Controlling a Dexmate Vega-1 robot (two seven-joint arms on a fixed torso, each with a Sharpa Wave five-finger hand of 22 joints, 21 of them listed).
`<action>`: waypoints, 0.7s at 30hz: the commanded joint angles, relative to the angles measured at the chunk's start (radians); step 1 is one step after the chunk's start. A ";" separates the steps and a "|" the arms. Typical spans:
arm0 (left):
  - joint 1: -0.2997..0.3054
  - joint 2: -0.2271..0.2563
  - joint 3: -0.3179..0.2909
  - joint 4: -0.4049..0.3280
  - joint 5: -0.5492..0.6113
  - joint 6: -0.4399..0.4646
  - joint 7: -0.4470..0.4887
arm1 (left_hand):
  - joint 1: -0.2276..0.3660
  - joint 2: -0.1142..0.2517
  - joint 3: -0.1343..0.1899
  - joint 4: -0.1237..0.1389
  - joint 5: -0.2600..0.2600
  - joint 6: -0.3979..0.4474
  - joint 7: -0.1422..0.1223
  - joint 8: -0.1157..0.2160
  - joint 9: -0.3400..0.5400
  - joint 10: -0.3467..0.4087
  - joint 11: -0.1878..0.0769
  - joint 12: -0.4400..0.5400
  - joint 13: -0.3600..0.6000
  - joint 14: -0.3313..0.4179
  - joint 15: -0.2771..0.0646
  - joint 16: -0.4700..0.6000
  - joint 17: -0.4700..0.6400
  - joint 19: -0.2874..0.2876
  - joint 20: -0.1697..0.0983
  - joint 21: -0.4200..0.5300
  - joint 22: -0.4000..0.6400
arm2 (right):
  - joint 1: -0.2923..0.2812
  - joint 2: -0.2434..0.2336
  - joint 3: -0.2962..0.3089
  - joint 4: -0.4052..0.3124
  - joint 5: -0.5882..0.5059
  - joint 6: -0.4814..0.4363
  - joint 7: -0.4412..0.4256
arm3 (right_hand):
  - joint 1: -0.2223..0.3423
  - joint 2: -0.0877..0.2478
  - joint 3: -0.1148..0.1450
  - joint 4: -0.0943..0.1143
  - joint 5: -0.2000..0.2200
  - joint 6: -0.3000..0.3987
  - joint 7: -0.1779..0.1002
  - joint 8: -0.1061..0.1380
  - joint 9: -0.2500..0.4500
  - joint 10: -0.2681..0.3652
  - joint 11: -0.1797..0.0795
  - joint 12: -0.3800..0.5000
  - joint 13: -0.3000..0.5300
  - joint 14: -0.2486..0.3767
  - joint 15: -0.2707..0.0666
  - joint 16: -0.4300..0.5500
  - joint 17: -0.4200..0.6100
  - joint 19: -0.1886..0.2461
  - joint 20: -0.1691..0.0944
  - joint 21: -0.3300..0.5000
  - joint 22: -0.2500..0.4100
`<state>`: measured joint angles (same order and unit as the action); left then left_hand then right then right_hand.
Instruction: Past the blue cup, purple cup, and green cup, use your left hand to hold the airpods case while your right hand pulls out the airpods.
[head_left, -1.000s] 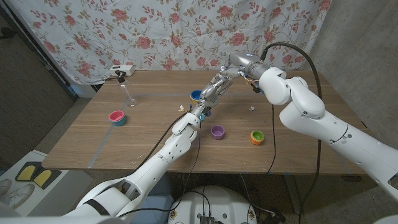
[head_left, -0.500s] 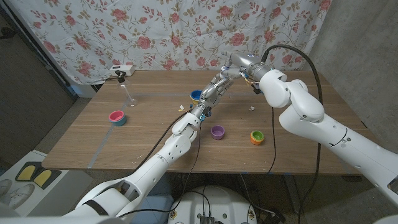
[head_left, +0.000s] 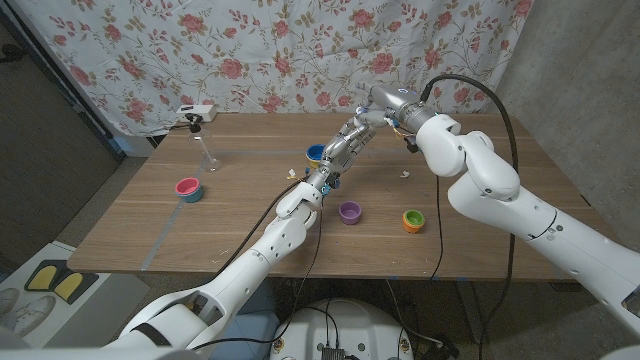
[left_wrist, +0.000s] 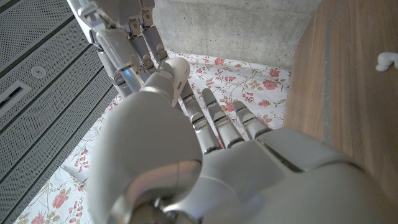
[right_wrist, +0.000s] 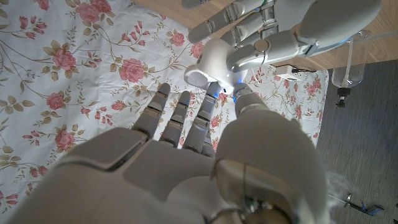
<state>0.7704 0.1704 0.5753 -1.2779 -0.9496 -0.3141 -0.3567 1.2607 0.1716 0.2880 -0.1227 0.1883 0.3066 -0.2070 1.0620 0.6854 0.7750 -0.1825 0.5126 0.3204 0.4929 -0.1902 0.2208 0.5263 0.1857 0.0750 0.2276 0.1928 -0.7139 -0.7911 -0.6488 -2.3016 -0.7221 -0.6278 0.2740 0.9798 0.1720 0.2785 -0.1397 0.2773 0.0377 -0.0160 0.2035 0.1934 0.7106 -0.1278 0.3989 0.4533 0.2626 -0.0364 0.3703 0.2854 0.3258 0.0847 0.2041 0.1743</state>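
Barely anything shifted over that last second: my left hand (head_left: 322, 182) gripped the white airpods case (right_wrist: 208, 62) while my right hand (head_left: 340, 148) hovered close, its fingers (right_wrist: 180, 115) spread, nothing pulled yet.

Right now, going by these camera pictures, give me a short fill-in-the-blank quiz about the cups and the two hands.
1. The cup nearest the right hand is the ___ one.
2. The purple cup stands beside the ___ cup with the orange rim.
3. The left hand holds a small ___ airpods case.

Missing words: blue; green; white
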 joint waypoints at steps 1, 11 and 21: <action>-0.002 0.001 0.003 -0.004 0.000 0.004 0.000 | 0.001 0.008 0.009 -0.001 0.006 -0.004 0.001 0.011 0.002 0.042 -0.040 0.006 0.157 0.027 -0.034 0.001 0.002 -0.004 0.002 0.001 0.002 | -0.010 0.004 0.006 0.005 -0.003 0.011 -0.011 | 0.021 0.001 0.005 -0.008 -0.006 0.006 -0.006 -0.003 0.002 0.007 -0.007 0.023 0.031 0.009 -0.056 0.011 0.010 0.008 -0.004 0.007 0.004; -0.011 -0.005 0.003 0.010 -0.003 0.002 -0.016 | 0.001 0.007 0.009 -0.001 0.005 -0.003 0.000 0.013 0.002 0.043 -0.040 0.006 0.159 0.027 -0.035 0.001 0.003 -0.005 0.003 0.001 0.002 | -0.014 0.002 0.009 0.008 -0.001 0.014 -0.011 | 0.057 0.002 0.011 -0.016 -0.020 0.021 -0.017 -0.005 0.002 0.001 -0.025 0.092 0.110 0.023 -0.070 0.033 0.045 0.017 -0.019 0.009 0.005; -0.010 -0.002 0.005 0.007 0.001 0.006 -0.009 | 0.000 0.007 0.010 -0.001 0.005 -0.004 0.001 0.015 0.000 0.043 -0.040 0.005 0.160 0.025 -0.034 -0.001 0.002 -0.006 0.004 0.001 0.002 | -0.022 0.004 0.016 0.011 0.005 0.020 -0.028 | 0.091 0.001 0.006 -0.013 -0.041 0.042 -0.022 -0.008 0.004 -0.028 -0.032 0.197 0.237 0.040 -0.093 0.074 0.107 0.026 -0.028 0.010 0.006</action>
<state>0.7650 0.1692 0.5774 -1.2759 -0.9501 -0.3134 -0.3652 1.2607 0.1718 0.2881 -0.1226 0.1888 0.3032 -0.2036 1.0727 0.6860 0.7750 -0.1824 0.5157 0.3203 0.4929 -0.1902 0.2208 0.5261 0.1816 0.0791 0.2276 0.1928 -0.7284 -0.7884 -0.6390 -2.2943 -0.7243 -0.6178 0.2643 1.0549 0.1739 0.2842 -0.1504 0.2426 0.0683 -0.0357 0.1992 0.1932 0.6909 -0.1571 0.4764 0.4533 0.2936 -0.0409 0.4333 0.3771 0.3498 0.0607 0.2041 0.1742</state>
